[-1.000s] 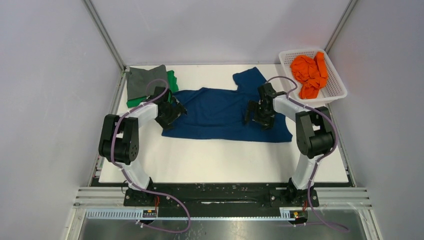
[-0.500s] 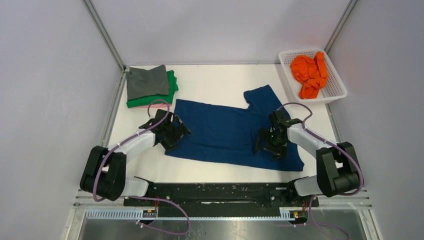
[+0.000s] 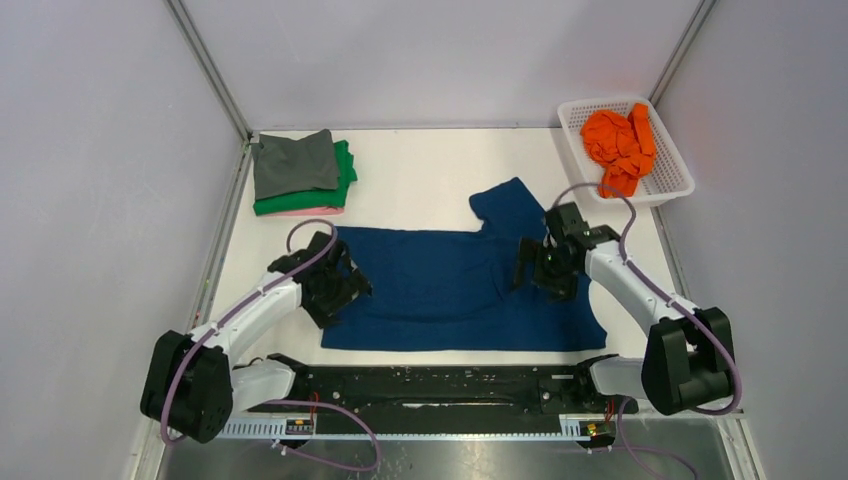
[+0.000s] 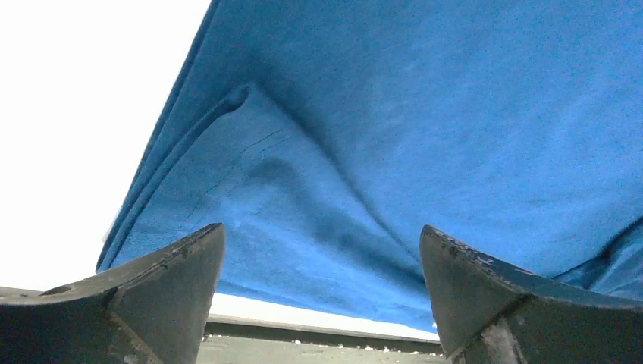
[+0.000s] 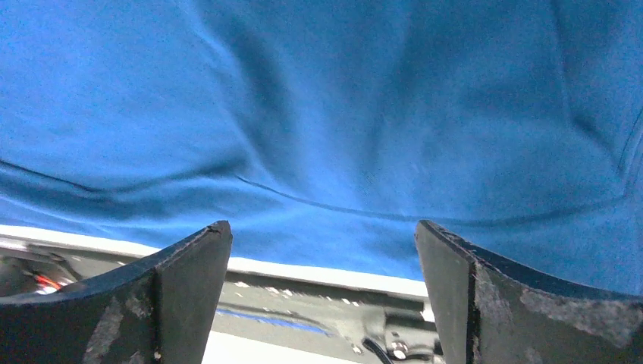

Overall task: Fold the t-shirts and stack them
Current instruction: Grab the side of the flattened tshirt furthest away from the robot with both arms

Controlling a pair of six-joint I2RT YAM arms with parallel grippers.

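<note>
Both jaws are spread wide over the large dark blue cloth t-shirt (image 3: 440, 290), and nothing is clamped between them.

The left gripper (image 3: 335, 290) is seen at the shirt's left edge, and the right gripper (image 3: 545, 270) over its right part, just beside the sleeve that points to the far side. The blue shirt is laid out flat on the white table (image 3: 420, 170), along the near edge and between the two arms; soft creases are seen in the cloth under each gripper. At the far left corner a folded stack is seen: a grey t-shirt (image 3: 295, 162) on top, a green t-shirt (image 3: 345, 178) beneath it, and a pink t-shirt (image 3: 300, 211) at the bottom, shown only by its edge. An orange t-shirt (image 3: 620, 145) is bunched inside the white plastic mesh basket (image 3: 672, 185) at the far right corner.
</note>
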